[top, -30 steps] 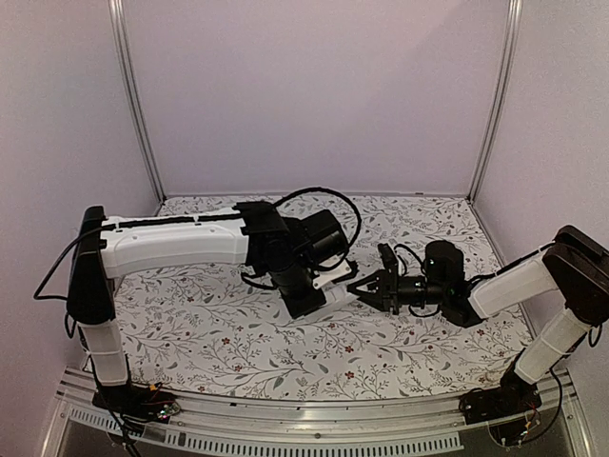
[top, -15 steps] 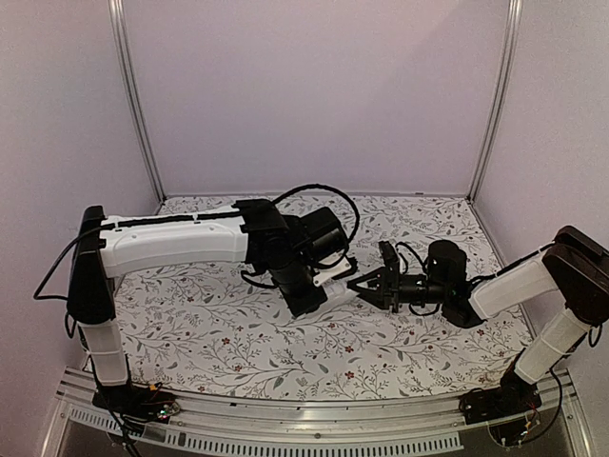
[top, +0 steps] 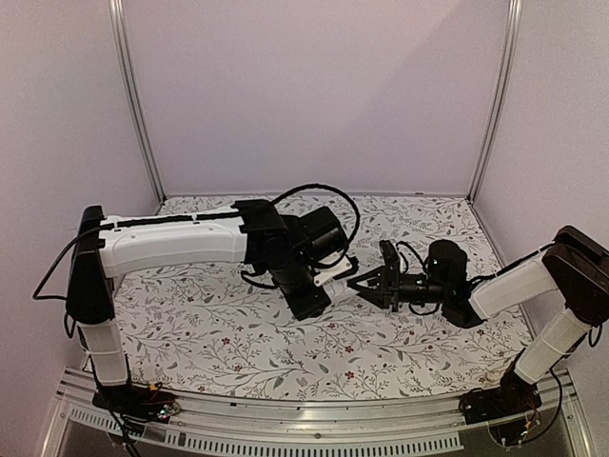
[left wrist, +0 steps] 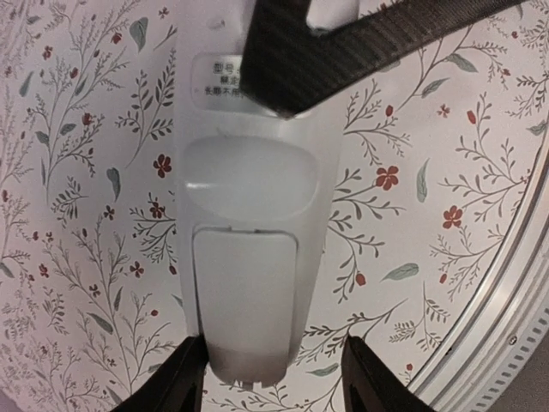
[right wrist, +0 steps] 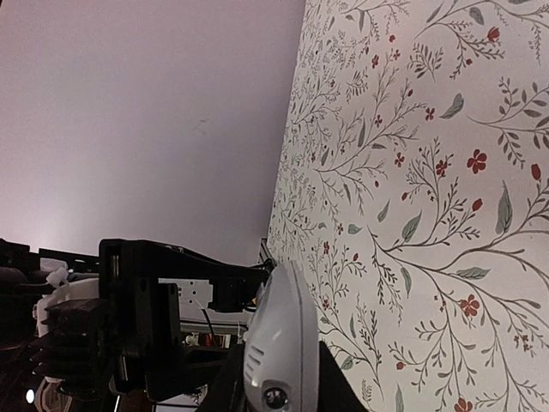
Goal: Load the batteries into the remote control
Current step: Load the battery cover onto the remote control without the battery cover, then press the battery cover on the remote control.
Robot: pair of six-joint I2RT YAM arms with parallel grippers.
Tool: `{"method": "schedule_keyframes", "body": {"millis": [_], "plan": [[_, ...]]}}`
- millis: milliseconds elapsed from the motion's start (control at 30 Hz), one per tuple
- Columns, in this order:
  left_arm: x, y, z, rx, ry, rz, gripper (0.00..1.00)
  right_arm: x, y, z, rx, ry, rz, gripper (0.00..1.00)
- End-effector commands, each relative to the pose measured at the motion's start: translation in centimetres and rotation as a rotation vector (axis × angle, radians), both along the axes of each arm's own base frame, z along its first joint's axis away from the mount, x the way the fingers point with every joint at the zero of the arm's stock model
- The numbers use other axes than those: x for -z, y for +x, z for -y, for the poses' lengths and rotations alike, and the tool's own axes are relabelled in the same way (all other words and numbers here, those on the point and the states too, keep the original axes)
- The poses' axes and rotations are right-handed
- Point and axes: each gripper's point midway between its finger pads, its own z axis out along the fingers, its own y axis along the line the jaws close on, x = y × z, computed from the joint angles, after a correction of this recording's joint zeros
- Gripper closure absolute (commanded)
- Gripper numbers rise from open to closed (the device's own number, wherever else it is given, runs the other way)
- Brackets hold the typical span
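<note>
The white remote control (top: 336, 277) is held in the air between both arms, over the middle of the table. In the left wrist view its back (left wrist: 249, 215) faces the camera, with the battery cover (left wrist: 244, 292) closed. My left gripper (left wrist: 270, 382) is open: its jaws straddle the remote's near end, and the right finger (left wrist: 373, 378) stands clear of it. My right gripper (right wrist: 274, 390) is shut on the remote's other end (right wrist: 279, 335), and its dark fingers (left wrist: 343, 39) cross the top of the left wrist view. No batteries are in view.
The floral table cloth (top: 238, 343) lies under both arms. A metal rail (top: 314, 430) runs along the near edge, and it also shows in the left wrist view (left wrist: 515, 318). Plain walls and corner posts (top: 133, 105) close in the back and sides.
My right gripper and the remote have stayed where they were. The left arm has barely moved.
</note>
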Motion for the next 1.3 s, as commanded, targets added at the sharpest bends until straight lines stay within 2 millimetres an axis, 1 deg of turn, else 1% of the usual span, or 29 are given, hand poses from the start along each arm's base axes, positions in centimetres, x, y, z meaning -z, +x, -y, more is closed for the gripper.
{"method": "schedule_keyframes", "body": {"millis": [0,100,267,400,467,567,667,767,867,1000,1267], "plan": [[-1.1,1.5,-0.9,-0.037,-0.018,0.046,0.42,-1.8,-0.6,-0.4,-0.035,0.054,0.048,1.00],[-2.1,1.9,-1.2,-0.049,-0.053,0.064,0.32,-1.5,-0.6,-0.4,-0.035,0.051,0.042,1.00],[-3.5,2.2,-1.2,-0.069,-0.161,0.058,0.17,-1.4,-0.5,-0.4,-0.035,0.050,0.033,1.00],[-5.2,2.6,-1.3,-0.088,-0.240,0.078,0.16,-1.2,-0.4,-0.3,-0.032,0.049,0.025,1.00],[-5.9,2.7,-1.5,-0.102,-0.291,0.074,0.16,-1.4,-0.2,-0.2,-0.031,0.059,0.029,1.00],[-7.0,2.5,-1.8,-0.128,-0.404,0.017,0.17,-1.8,-0.1,-0.1,-0.031,0.074,0.028,1.00],[-7.9,2.4,-2.4,-0.172,-0.547,-0.068,0.22,-2.2,0.0,-0.2,-0.037,0.086,0.038,1.00],[-7.7,2.3,-2.9,-0.211,-0.634,-0.141,0.29,-2.7,0.0,-0.3,-0.048,0.100,0.048,1.00],[-6.9,2.2,-3.1,-0.229,-0.641,-0.191,0.34,-3.0,-0.1,-0.5,-0.059,0.109,0.052,1.00],[-5.8,1.8,-2.4,-0.227,-0.633,-0.257,0.34,-3.4,-0.1,-0.5,-0.068,0.117,0.057,1.00],[-4.6,1.3,-1.5,-0.208,-0.620,-0.327,0.37,-3.7,-0.2,-0.6,-0.075,0.127,0.061,1.00]]}}
